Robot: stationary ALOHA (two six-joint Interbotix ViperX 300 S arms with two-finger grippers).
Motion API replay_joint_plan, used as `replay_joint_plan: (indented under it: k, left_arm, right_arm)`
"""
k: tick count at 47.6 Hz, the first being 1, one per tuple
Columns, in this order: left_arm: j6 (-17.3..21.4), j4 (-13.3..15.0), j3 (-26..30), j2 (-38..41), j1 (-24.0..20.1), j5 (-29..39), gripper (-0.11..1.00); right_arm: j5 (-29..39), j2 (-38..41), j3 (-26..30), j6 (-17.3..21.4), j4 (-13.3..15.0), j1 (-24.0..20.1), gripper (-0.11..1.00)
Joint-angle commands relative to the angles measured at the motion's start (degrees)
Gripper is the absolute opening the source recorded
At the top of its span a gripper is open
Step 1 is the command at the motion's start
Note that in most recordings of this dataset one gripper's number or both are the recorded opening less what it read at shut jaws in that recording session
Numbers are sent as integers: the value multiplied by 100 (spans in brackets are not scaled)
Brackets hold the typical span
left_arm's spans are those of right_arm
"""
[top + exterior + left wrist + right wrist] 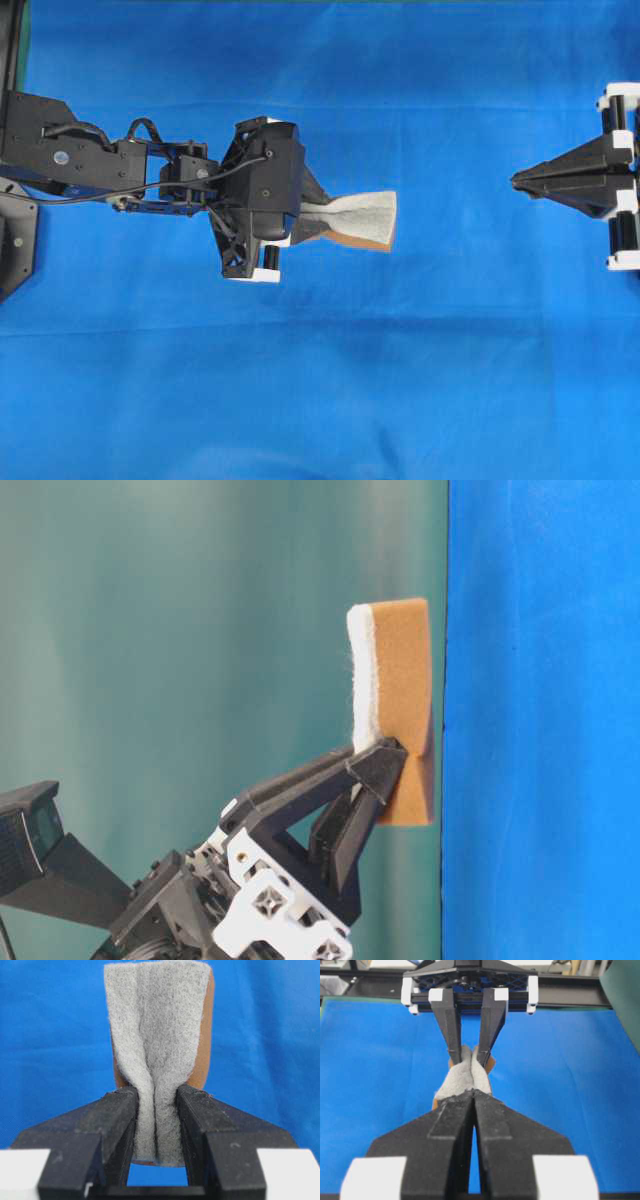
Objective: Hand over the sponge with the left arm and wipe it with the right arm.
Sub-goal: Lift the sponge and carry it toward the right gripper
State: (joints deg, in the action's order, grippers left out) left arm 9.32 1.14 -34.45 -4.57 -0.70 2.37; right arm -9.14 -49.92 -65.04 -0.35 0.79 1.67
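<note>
Left end effector [318, 218] from overhead clamped on the sponge [365, 219] above the blue tabletop [320, 400], right end effector [516, 180] clenched, empty, well apart, table-level view, sponge [400, 680] upright, left wrist view, fingers [117, 1110] pinching its grey face [157, 1025], right wrist view, sponge [460, 1077] straight ahead.

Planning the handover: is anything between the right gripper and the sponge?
Nothing visible. The sponge, pinched in the left gripper, faces the shut right gripper across bare blue mat.

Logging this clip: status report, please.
Left gripper shut on sponge, held off the blue cloth. Right gripper shut, empty, apart. Gap between them clear.
</note>
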Motion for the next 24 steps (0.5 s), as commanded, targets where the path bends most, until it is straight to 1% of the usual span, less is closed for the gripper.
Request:
replay_joint_plan:
  k: [1, 10, 11, 13, 19, 22, 24]
  left_arm:
    - [9, 0, 53, -132, 18, -26, 22]
    - [9, 0, 62, -132, 18, -26, 22]
    - [9, 0, 62, -132, 18, -26, 22]
    - [9, 9, 62, -132, 18, -26, 22]
    - [18, 9, 70, -123, 18, -26, 22]
    - [18, 0, 70, -123, 18, -26, 22]
    - [18, 9, 70, -123, 18, -26, 22]
  right_arm:
    - [-62, 88, 193, 18, -35, 9, 3]
    - [-70, 519, 431, 176, -79, 9, 3]
    - [-79, 571, 466, 193, -79, 9, 6]
    - [-88, 686, 527, 229, -79, 9, 17]
    - [-70, 1099, 729, 264, -70, 0, 56]
    - [-53, 1274, 835, 290, -70, 0, 69]
    - [-18, 1389, 905, 299, -79, 0, 73]
